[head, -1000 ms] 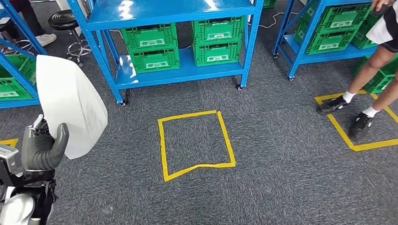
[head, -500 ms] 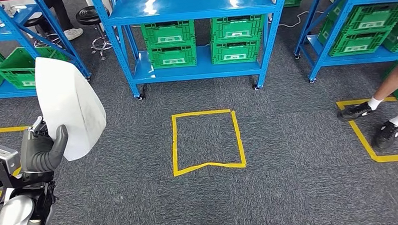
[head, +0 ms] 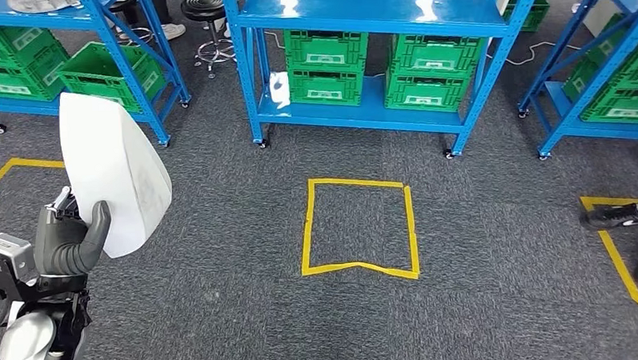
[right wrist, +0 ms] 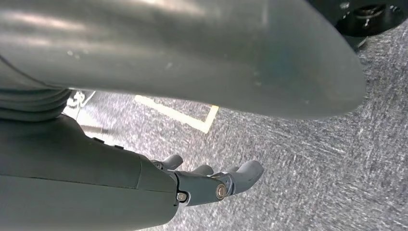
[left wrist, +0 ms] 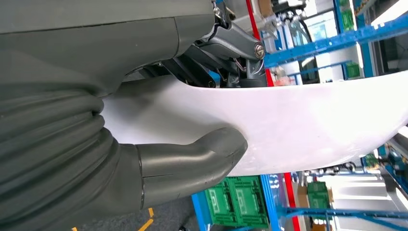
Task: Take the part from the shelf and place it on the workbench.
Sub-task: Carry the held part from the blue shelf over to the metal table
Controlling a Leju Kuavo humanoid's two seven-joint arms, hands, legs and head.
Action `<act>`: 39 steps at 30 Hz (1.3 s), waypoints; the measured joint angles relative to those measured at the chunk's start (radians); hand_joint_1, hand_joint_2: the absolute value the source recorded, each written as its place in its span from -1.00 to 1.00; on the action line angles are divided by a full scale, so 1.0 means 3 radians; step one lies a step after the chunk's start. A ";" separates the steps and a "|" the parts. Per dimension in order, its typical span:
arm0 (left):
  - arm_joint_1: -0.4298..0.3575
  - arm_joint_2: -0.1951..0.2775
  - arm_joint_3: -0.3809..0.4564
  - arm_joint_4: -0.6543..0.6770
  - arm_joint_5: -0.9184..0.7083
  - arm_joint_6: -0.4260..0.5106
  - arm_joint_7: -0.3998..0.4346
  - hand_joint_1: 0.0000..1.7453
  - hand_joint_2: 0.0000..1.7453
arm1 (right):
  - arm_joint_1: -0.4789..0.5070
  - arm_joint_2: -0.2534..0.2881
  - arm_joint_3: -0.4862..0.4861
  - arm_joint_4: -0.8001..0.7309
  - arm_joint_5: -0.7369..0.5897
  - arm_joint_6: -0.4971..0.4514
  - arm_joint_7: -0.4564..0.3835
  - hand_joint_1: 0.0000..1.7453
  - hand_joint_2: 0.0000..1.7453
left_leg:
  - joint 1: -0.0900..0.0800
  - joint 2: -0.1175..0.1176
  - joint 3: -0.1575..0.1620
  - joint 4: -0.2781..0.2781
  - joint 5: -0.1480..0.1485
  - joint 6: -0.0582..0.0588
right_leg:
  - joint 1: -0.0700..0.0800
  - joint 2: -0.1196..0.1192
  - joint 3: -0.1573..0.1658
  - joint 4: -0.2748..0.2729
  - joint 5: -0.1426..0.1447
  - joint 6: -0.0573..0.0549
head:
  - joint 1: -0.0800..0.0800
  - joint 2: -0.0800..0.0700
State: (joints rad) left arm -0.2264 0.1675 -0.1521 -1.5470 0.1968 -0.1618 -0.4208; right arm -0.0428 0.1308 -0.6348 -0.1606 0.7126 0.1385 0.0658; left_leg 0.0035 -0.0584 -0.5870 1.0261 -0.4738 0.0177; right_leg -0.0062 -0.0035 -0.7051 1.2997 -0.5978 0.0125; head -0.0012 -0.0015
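While the left hand grips the white part upright by its lower edge, you risk it levering loose as the robot walks. Your right hand hangs with nothing in it, fingers loosely apart. No counter is visible yet.

Camera: turned to the robot's left; whole scene has slid across the head view.
Yellow floor square: now right of centre, slightly skewed.
Middle blue shelf: shifted right.
Left shelf with green crates: more in view.
Person's shoes: now at the right edge.
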 joint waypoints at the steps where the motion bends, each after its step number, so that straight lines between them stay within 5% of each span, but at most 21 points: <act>1: 0.0001 -0.0003 -0.0001 0.0000 0.0000 -0.0001 0.0000 1.00 1.00 | 0.0002 -0.0005 0.0000 0.0000 0.0000 0.0004 0.0000 -1.00 -1.00 | -0.0002 -0.0047 -0.0005 0.0010 0.0001 -0.0003 | 0.0003 0.0028 0.0085 -0.0174 0.0109 -0.0018 | 0.0000 0.0000; 3: -0.0001 -0.0011 -0.0002 -0.0001 -0.0001 -0.0001 -0.0001 1.00 1.00 | 0.0004 -0.0020 0.0000 0.0000 0.0000 0.0008 0.0003 -1.00 -1.00 | -0.0003 -0.0130 -0.0016 0.0026 0.0004 -0.0017 | 0.0004 0.0180 0.0310 -0.0635 0.0287 -0.0054 | -0.0001 0.0000; 5: 0.0000 -0.0020 -0.0003 -0.0004 -0.0006 0.0000 -0.0004 1.00 1.00 | 0.0001 -0.0031 0.0001 0.0000 0.0000 0.0008 0.0016 -1.00 -1.00 | 0.0003 -0.0204 -0.0039 0.0026 0.0015 -0.0056 | 0.0008 0.0267 0.0414 -0.0859 0.0324 -0.0068 | -0.0001 0.0000; 7: 0.0015 -0.0021 -0.0005 -0.0011 -0.0015 0.0000 -0.0005 1.00 1.00 | -0.0005 -0.0032 0.0001 0.0000 0.0000 0.0007 0.0030 -1.00 -1.00 | 0.0011 -0.0276 -0.0063 0.0006 0.0038 -0.0109 | 0.0010 0.0196 0.0426 -0.0883 0.0333 -0.0086 | 0.0001 0.0000; 8: 0.0025 -0.0019 -0.0005 -0.0017 -0.0017 0.0000 -0.0006 1.00 1.00 | -0.0008 -0.0031 0.0001 0.0000 0.0000 0.0005 0.0033 -1.00 -1.00 | 0.0011 -0.0250 -0.0074 0.0012 0.0037 -0.0128 | 0.0005 0.0155 0.0437 -0.0900 0.0346 -0.0106 | -0.0001 0.0000; 10: 0.0035 -0.0014 -0.0006 -0.0029 -0.0022 0.0001 -0.0006 1.00 1.00 | -0.0009 -0.0030 0.0001 0.0000 -0.0001 -0.0007 0.0034 -1.00 -1.00 | 0.0001 -0.0063 -0.0160 0.0173 -0.0069 -0.0165 | -0.0011 0.0064 0.0460 -0.0936 0.0366 -0.0147 | -0.0015 0.0000; 12: 0.0041 -0.0014 -0.0009 -0.0035 -0.0024 0.0001 -0.0004 1.00 1.00 | -0.0002 -0.0031 0.0000 0.0000 -0.0001 -0.0020 0.0038 -1.00 -1.00 | 0.0009 0.0127 -0.0351 0.0581 -0.0287 -0.0201 | -0.0009 -0.0026 0.0462 -0.0942 0.0365 -0.0167 | -0.0028 0.0000; 14: 0.0053 -0.0016 -0.0012 -0.0036 -0.0024 0.0001 -0.0003 1.00 1.00 | 0.0005 -0.0031 0.0000 0.0000 -0.0001 -0.0023 0.0040 -1.00 -1.00 | 0.0025 0.0168 -0.0503 0.0904 -0.0393 -0.0230 | -0.0008 -0.0124 0.0460 -0.0940 0.0359 -0.0169 | -0.0029 0.0000; 15: 0.0055 -0.0016 -0.0013 -0.0037 -0.0025 0.0001 -0.0001 1.00 1.00 | 0.0006 -0.0031 0.0000 0.0000 -0.0002 -0.0020 0.0041 -1.00 -1.00 | 0.0031 0.0178 -0.0495 0.0898 -0.0355 -0.0238 | -0.0008 -0.0172 0.0460 -0.0939 0.0356 -0.0166 | -0.0029 0.0000; 17: 0.0050 -0.0017 -0.0014 -0.0043 -0.0027 0.0000 0.0010 1.00 1.00 | 0.0003 -0.0031 0.0000 0.0000 -0.0005 -0.0005 0.0043 -1.00 -1.00 | 0.0035 0.0266 -0.0278 0.0510 -0.0148 -0.0237 | -0.0007 -0.0263 0.0471 -0.0934 0.0344 -0.0150 | -0.0029 0.0000; 20: 0.0023 -0.0026 -0.0016 -0.0058 -0.0029 0.0000 0.0035 1.00 1.00 | -0.0001 -0.0037 0.0000 0.0000 -0.0011 0.0017 0.0042 -1.00 -1.00 | 0.0013 0.0467 0.0001 0.0001 0.0013 -0.0175 | 0.0019 -0.0372 0.0498 -0.0924 0.0315 -0.0098 | -0.0022 0.0000; 23: 0.0009 -0.0034 -0.0018 -0.0065 -0.0030 0.0000 0.0045 1.00 1.00 | -0.0011 -0.0040 0.0000 0.0000 -0.0014 0.0022 0.0042 -1.00 -1.00 | 0.0011 0.0367 -0.0008 -0.0026 0.0026 -0.0106 | 0.0017 -0.0431 0.0524 -0.0922 0.0292 -0.0035 | -0.0013 0.0000; 25: -0.0007 -0.0040 -0.0021 -0.0074 -0.0031 0.0005 0.0049 1.00 1.00 | -0.0015 -0.0043 0.0000 0.0000 -0.0014 0.0023 0.0041 -1.00 -1.00 | 0.0027 0.0284 -0.0009 -0.0044 0.0051 -0.0062 | 0.0000 -0.0253 0.0469 -0.0779 0.0185 0.0007 | -0.0007 0.0000; 27: -0.0020 -0.0045 -0.0023 -0.0079 -0.0031 0.0020 0.0054 1.00 1.00 | -0.0007 -0.0045 0.0000 0.0000 -0.0007 0.0027 0.0040 -1.00 -1.00 | 0.0033 0.0201 -0.0023 -0.0046 0.0067 -0.0035 | -0.0008 -0.0047 0.0281 -0.0380 -0.0030 0.0024 | 0.0001 0.0000; 29: -0.0001 -0.0047 -0.0024 -0.0083 -0.0031 0.0052 0.0052 1.00 1.00 | 0.0008 -0.0045 0.0000 0.0000 0.0013 0.0031 0.0035 -1.00 -1.00 | 0.0029 0.0100 -0.0042 -0.0034 0.0070 -0.0028 | -0.0008 -0.0001 0.0087 0.0001 -0.0159 0.0024 | 0.0004 0.0000; 30: 0.0019 -0.0046 -0.0024 -0.0092 -0.0031 0.0077 0.0046 1.00 1.00 | 0.0013 -0.0047 0.0002 0.0000 0.0028 0.0032 0.0027 -1.00 -1.00 | 0.0029 0.0046 -0.0048 -0.0024 0.0070 -0.0030 | -0.0009 0.0004 0.0061 0.0036 -0.0129 0.0021 | 0.0005 0.0000; 32: 0.0066 -0.0037 -0.0021 -0.0122 -0.0031 0.0132 0.0024 1.00 1.00 | 0.0014 -0.0053 0.0009 0.0000 0.0063 0.0033 0.0005 -1.00 -1.00 | 0.0034 -0.0061 -0.0056 0.0002 0.0066 -0.0043 | -0.0022 0.0052 0.0201 -0.0287 0.0096 0.0012 | 0.0005 0.0000; 33: 0.0088 -0.0028 -0.0017 -0.0143 -0.0031 0.0157 0.0008 1.00 1.00 | 0.0012 -0.0056 0.0016 0.0000 0.0081 0.0031 -0.0003 -1.00 -1.00 | 0.0036 -0.0106 -0.0063 0.0016 0.0063 -0.0059 | -0.0034 0.0140 0.0305 -0.0514 0.0188 0.0010 | 0.0005 0.0000; 36: 0.0138 0.0020 0.0002 -0.0202 -0.0030 0.0193 -0.0029 1.00 1.00 | -0.0008 -0.0057 0.0043 0.0000 0.0114 0.0026 0.0012 -1.00 -1.00 | 0.0037 -0.0227 -0.0100 0.0029 0.0072 -0.0131 | -0.0041 0.0284 0.0443 -0.0833 0.0263 -0.0017 | 0.0004 0.0000; 38: 0.0159 0.0054 0.0007 -0.0230 -0.0028 0.0192 -0.0028 1.00 1.00 | -0.0029 -0.0055 0.0054 0.0000 0.0117 0.0023 0.0039 -1.00 -1.00 | 0.0047 -0.0284 -0.0118 0.0010 0.0095 -0.0179 | -0.0035 0.0192 0.0456 -0.0853 0.0282 -0.0065 | 0.0004 0.0000; 39: 0.0162 0.0068 0.0007 -0.0240 -0.0028 0.0189 -0.0020 1.00 1.00 | -0.0037 -0.0054 0.0057 0.0000 0.0114 0.0020 0.0046 -1.00 -1.00 | 0.0044 -0.0237 -0.0135 0.0030 0.0086 -0.0195 | -0.0036 0.0147 0.0467 -0.0866 0.0293 -0.0094 | -0.0002 0.0000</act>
State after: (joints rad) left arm -0.1779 0.1878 -0.1499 -1.6191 0.1885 -0.1050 -0.4267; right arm -0.0538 0.1146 -0.6177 -0.1606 0.7467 0.1445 0.0796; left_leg 0.0167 -0.1294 -0.6276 1.0351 -0.4481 -0.0409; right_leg -0.0170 0.0406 -0.5652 1.0398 -0.5099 -0.0156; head -0.0018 -0.0015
